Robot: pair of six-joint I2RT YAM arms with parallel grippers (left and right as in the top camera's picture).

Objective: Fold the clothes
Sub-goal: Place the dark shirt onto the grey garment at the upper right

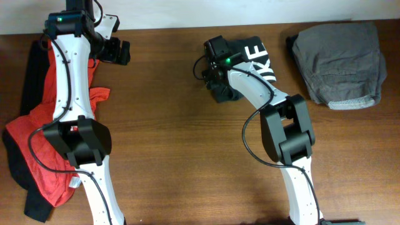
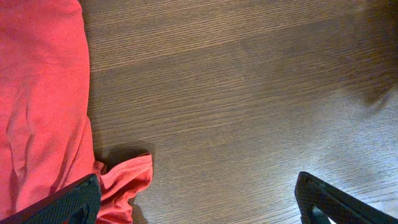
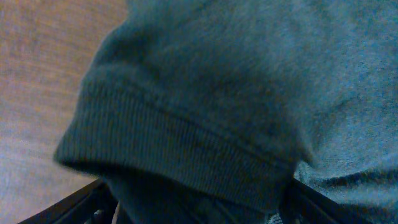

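Observation:
The dark T-shirt with white "NIKE" lettering point(image 1: 253, 59) lies folded into a compact bundle at the back middle of the table. My right gripper point(image 1: 217, 80) is at its left edge. In the right wrist view a thick dark roll of the shirt point(image 3: 205, 112) with a ribbed band fills the space between the widely spread fingers point(image 3: 68, 205) of the right gripper point(image 3: 199, 211). A red T-shirt point(image 1: 37, 137) lies crumpled at the far left. My left gripper point(image 1: 119, 51) hangs open over bare wood beside the red T-shirt's edge point(image 2: 43, 93), and the left gripper point(image 2: 199, 208) holds nothing.
A grey garment with a ribbed hem point(image 1: 340, 62) lies folded at the back right. A black cloth point(image 1: 30, 75) lies under the red shirt along the left edge. Brown wooden table point(image 1: 175, 144) spans the middle between the two arms.

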